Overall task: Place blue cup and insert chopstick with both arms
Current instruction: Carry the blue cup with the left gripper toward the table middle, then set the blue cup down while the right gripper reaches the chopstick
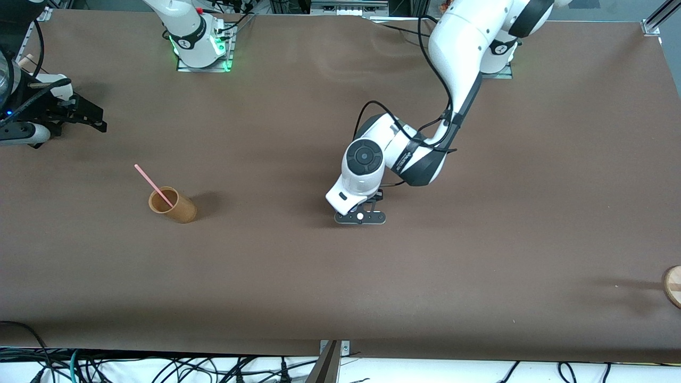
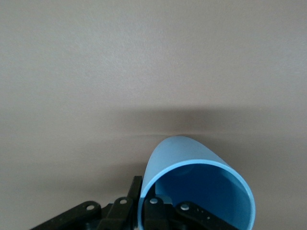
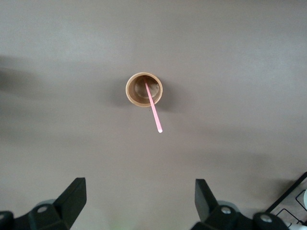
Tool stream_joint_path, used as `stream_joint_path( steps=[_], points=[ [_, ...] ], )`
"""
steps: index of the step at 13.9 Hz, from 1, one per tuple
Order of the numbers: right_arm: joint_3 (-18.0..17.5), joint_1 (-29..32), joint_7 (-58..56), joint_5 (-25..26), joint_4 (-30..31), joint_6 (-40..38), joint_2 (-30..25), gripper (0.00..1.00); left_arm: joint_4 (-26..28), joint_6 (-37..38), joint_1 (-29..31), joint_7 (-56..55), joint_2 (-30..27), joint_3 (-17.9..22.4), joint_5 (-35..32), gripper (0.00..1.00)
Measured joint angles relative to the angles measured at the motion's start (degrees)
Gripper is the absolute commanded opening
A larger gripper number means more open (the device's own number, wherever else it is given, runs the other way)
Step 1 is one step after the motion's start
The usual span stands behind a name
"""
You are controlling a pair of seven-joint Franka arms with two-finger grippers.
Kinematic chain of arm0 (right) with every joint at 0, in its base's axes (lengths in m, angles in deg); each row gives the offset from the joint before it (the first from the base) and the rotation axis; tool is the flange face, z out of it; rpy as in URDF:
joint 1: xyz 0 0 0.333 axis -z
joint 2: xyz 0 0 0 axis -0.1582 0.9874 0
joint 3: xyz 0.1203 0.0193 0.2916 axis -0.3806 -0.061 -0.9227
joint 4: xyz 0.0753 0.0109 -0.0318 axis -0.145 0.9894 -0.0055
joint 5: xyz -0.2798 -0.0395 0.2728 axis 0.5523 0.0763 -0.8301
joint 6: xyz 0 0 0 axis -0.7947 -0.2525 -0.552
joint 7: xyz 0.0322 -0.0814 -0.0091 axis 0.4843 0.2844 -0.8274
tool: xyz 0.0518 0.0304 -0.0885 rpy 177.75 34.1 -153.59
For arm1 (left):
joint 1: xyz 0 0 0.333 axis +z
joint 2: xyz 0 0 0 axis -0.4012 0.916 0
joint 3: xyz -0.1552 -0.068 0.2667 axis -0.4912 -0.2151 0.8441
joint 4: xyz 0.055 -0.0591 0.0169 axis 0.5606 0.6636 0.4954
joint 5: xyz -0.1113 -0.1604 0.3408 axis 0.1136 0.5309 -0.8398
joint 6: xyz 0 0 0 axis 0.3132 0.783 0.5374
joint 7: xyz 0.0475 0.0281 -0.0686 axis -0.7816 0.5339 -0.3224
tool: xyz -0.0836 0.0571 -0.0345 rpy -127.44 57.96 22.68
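Blue cup [image 2: 192, 177]: smooth tapered wall, grey-blue outside, brighter blue inside, mouth toward the left wrist cam. Left gripper [image 1: 360, 217] is clamped on its rim, 1 finger [image 2: 165, 211] inside, low over mid-table; cup is hidden in front view. Pink chopstick [image 1: 153, 184] leans in the upright tan cup [image 1: 173, 205], toward the right arm's end. Right gripper [image 3: 139, 201] hangs high over that cup w/ fingers wide, holding nothing. Brown table [image 1: 479, 255] bare around both cups. A round wooden thing [image 1: 673, 285] shows at the edge, left arm's end.
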Motion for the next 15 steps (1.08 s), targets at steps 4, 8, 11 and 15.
stream_joint_path(
  steps=[4, 8, 11, 15],
  points=[
    [0.0, 0.0, 0.0, 0.0, 0.0, -1.2, 0.6, 1.00, -0.7, -0.9, -0.1, -0.7, 1.0, 0.1, 0.1, 0.68],
    [0.2, 0.1, -0.1, 0.0, 0.1, -3.5, 3.5, 1.00, -1.8, -1.2, -0.1, -1.2, 0.9, 0.3, 0.3, 1.00],
    [0.3, 0.1, -4.4, 0.1, 0.1, -3.2, 6.9, 1.00, -3.5, -0.4, 0.0, -1.3, -0.5, 0.5, 4.1, 1.00],
    [0.1, -1.2, -10.5, 0.2, 0.1, -3.0, 10.7, 1.00, -4.4, 4.6, 2.6, -1.3, -7.3, 1.3, 4.5, 1.00]
  ],
)
